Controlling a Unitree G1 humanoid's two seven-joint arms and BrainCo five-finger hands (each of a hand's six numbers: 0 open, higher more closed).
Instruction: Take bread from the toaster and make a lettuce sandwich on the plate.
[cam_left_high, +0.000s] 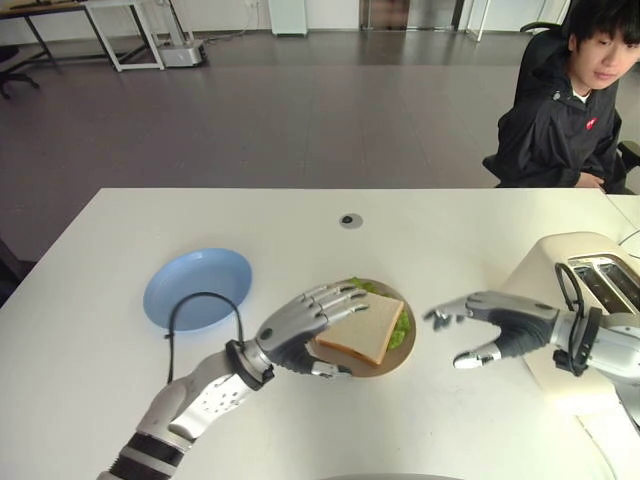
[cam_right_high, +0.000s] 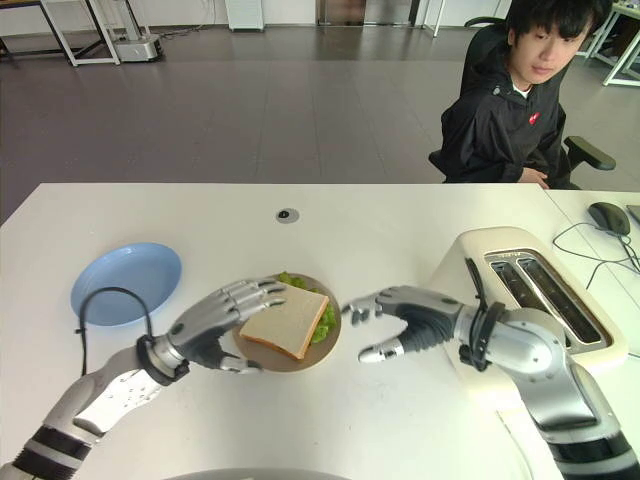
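two hands, fingers spread open: left hand at the sandwich, right hand near it.

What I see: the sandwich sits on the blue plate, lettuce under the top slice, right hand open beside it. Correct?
No. The left eye view shows the sandwich on the brown plate; the blue plate lies to its left. The lettuce and open right hand are as you say.
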